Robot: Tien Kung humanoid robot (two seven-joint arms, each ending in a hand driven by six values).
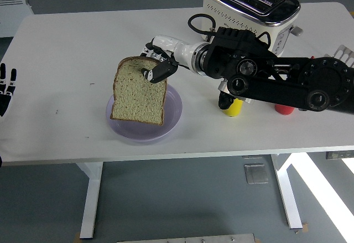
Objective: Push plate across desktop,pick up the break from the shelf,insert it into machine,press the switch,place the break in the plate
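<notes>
Head view: right hand [157,66] pinching a slice of bread [139,91] over a lilac plate [172,113].
Fingers closed on the slice's upper right corner; slice hangs upright, lower edge at or just above the plate, contact not discernible. Left hand [6,87] at the table's [66,49] left edge, fingers extended, holding nothing. Toaster [251,2], cream and chrome, at the far right, slots showing nothing. Yellow squeeze bottle [232,107] and red squeeze bottle [284,109] mostly hidden behind the right arm. Metal rack [342,53] at the right edge.
</notes>
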